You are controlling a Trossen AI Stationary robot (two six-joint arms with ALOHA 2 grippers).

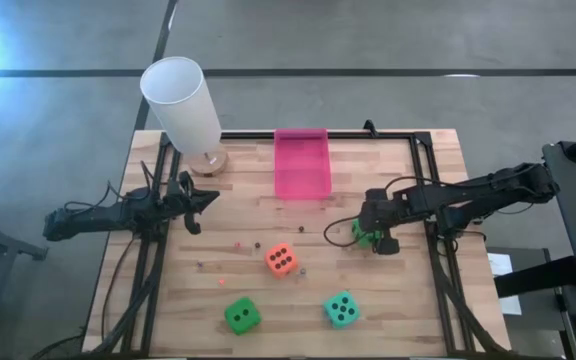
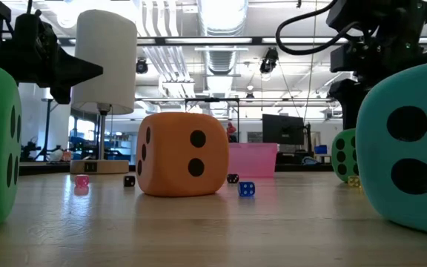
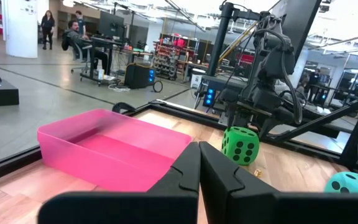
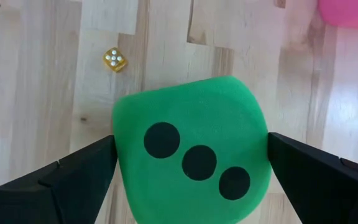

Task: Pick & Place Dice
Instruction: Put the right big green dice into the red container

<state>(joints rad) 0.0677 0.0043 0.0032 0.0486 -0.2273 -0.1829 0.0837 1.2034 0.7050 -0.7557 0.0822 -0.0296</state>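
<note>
- The right gripper is down at the tabletop, right of centre, its fingers spread wide on either side of a green die. In the right wrist view the die fills the gap between them with a face of 3 pips showing; whether the pads press its sides cannot be told.
- That green die sits on the wood just right of the pink bin and a little nearer the front edge.
- A tiny yellow die lies near it.
- The left gripper hangs above the tabletop's left side, beside the white lamp; its fingers are closed together, holding nothing.
- The orange-red die rests near the middle of the tabletop.
- A 2nd green die lies toward the front left, and the teal die toward the front right, well apart from each other.
- Several tiny dice are scattered around the orange-red one.
- People are at desks in the room beyond.
</note>
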